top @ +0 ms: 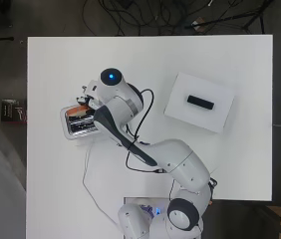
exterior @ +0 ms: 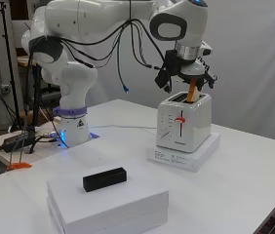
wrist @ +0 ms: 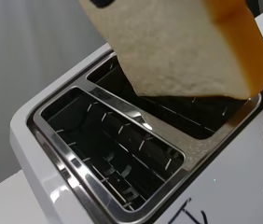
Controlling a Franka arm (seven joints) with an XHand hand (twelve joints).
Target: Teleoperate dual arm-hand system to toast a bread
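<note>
Bread (wrist: 183,46) over toaster (wrist: 122,154) slot — handwritten marks

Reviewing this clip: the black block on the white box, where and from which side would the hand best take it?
Probably across the black block's long sides at mid-length, coming from above: it lies flat on the white box, narrow and bar-shaped, its top unobstructed.

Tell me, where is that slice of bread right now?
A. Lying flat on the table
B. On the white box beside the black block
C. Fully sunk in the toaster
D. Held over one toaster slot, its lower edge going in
D: the bread hangs tilted from the hand over the toaster, lower edge entering one slot.
</note>
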